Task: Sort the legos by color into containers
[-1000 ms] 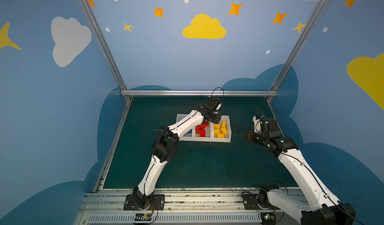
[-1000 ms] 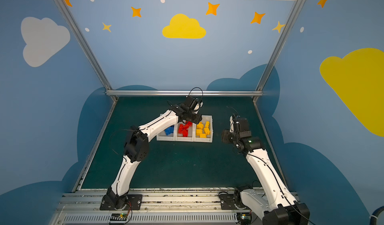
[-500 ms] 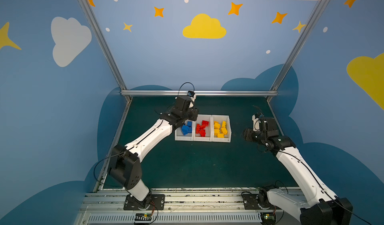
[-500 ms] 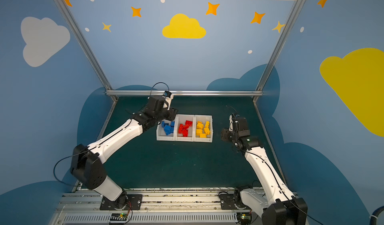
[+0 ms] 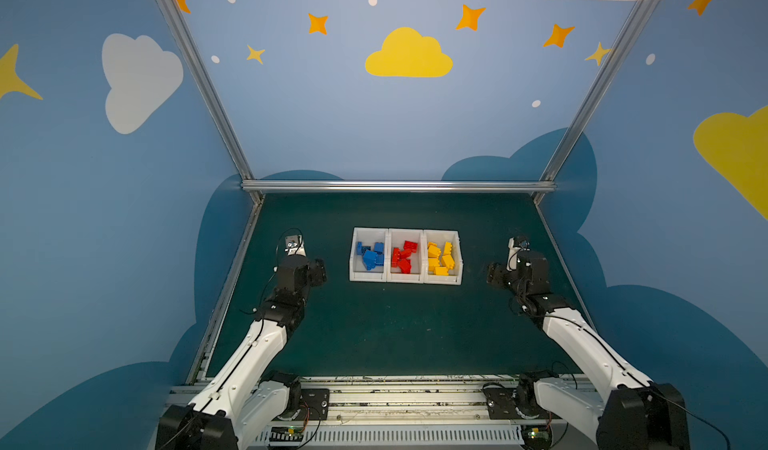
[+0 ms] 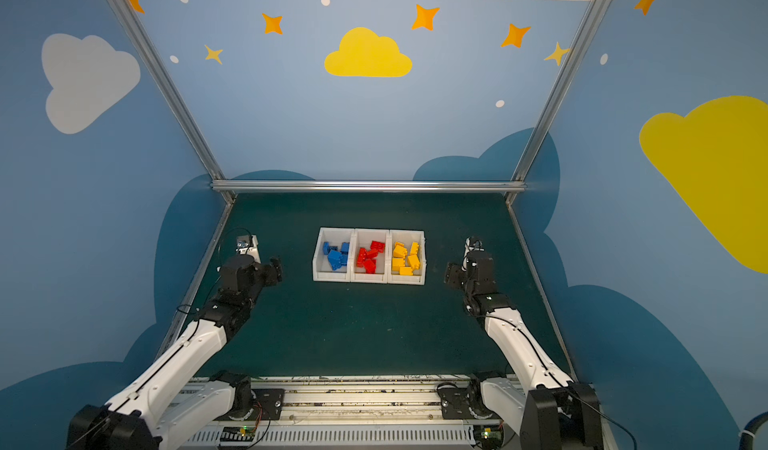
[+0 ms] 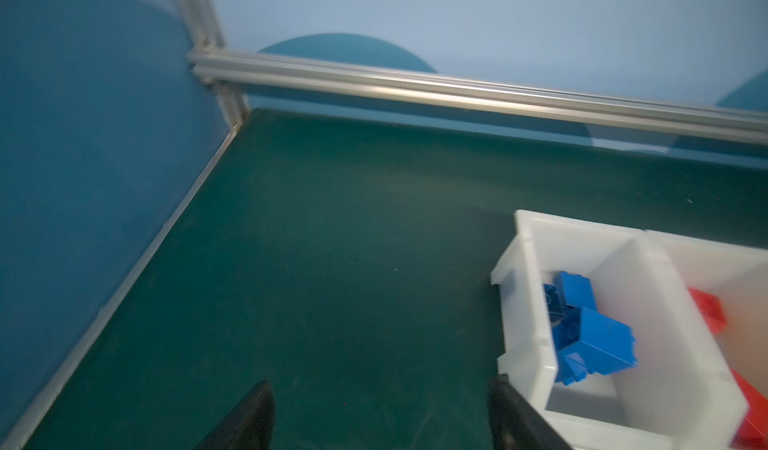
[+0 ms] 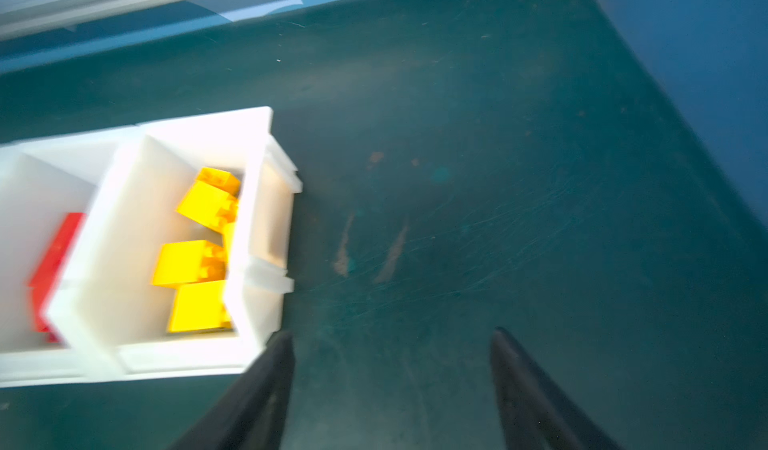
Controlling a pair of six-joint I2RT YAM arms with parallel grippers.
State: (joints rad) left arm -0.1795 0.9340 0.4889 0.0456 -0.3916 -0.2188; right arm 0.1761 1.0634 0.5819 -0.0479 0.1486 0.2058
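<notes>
The left end effector (image 7: 380, 385) hangs over bare green counter (image 5: 395, 335) just to the left of the containers (image 5: 405, 279). Its jaws are spread wide with nothing between them. The containers sit as a joined row of three near the middle of the counter.

- **Left bin:** it holds only the blue legos (image 5: 370, 256), piled loosely.
- **Middle bin:** it holds only the red legos (image 5: 402, 256).
- **Right bin:** it holds only the yellow legos (image 5: 441, 256).

Just beyond that last bin, the right end effector (image 8: 391, 333) is also released and empty, poised over scuffed counter beside the bin's outer wall.

Both top views show no loose brick anywhere on the counter, and no colour sits in the wrong bin as far as can be seen. The sorting therefore looks finished. What seems left is only for the arms to settle clear of the bins.
</notes>
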